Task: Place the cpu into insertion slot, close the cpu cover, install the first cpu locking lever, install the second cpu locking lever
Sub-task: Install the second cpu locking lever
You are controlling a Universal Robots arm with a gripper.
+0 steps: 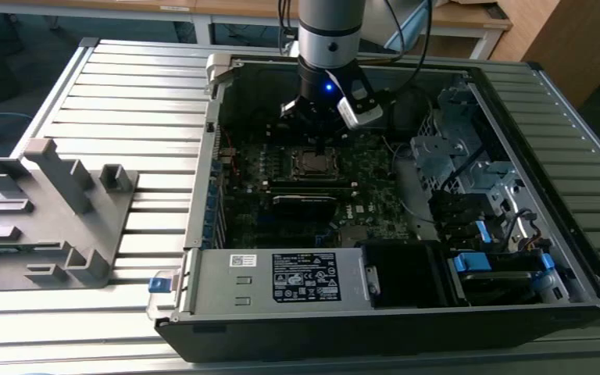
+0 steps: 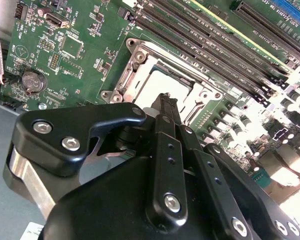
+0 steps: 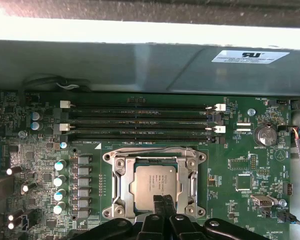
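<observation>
Support is a ribbed grey metal table (image 1: 123, 86), slats running along its length. Two things sit directly on it: an open black PC case (image 1: 383, 324), lying on its side with the interior facing up, taking most of the exterior view's right; and a grey fixture (image 1: 44, 215) with upright posts and pockets, at the exterior view's left edge. The two stand apart, a strip of bare slats between them.
</observation>
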